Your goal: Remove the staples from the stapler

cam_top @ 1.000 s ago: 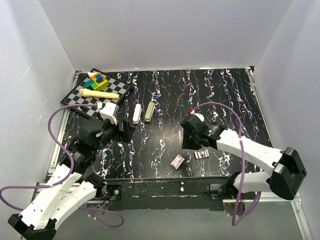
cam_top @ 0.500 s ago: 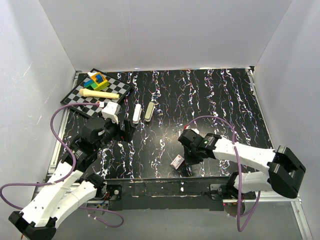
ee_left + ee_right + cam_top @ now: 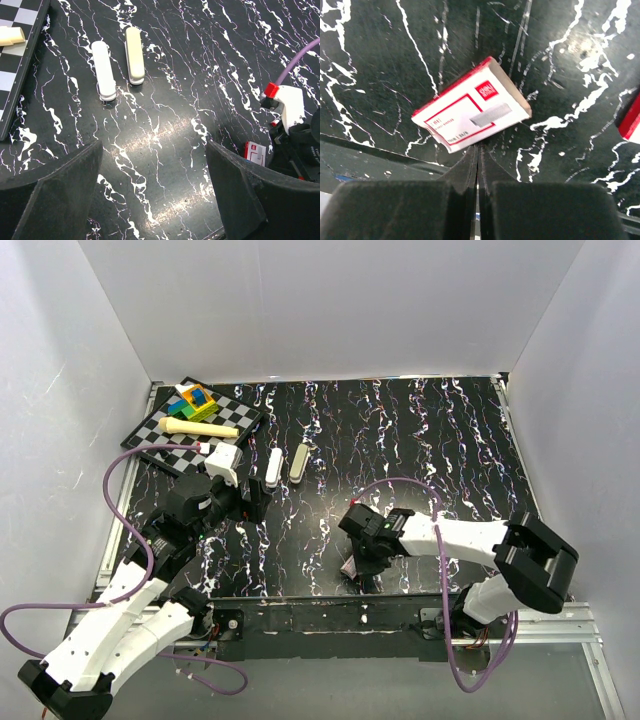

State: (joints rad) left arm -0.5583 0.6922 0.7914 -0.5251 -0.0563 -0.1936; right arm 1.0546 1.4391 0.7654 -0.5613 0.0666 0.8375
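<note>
The stapler (image 3: 274,466) is a slim white bar lying flat at the back left of the black marbled table, with a similar cream bar (image 3: 300,462) beside it. Both show in the left wrist view, the white bar (image 3: 103,70) left of the cream bar (image 3: 134,61). My left gripper (image 3: 255,502) is open and empty, just short of the stapler, with bare table between its fingers (image 3: 65,192). My right gripper (image 3: 358,562) is shut near the front edge. Its fingertips (image 3: 472,155) meet at the near edge of a small red-and-white staple box (image 3: 470,112), with nothing visible between them.
A chequered board (image 3: 165,435) sits at the back left corner with coloured blocks (image 3: 193,400) and a cream cylinder (image 3: 198,427) on it. A second red-and-white item (image 3: 632,122) lies right of the staple box. White walls enclose the table.
My right arm has swung left and toward the front edge, bringing its shut gripper onto the staple box. My left gripper has held still.
</note>
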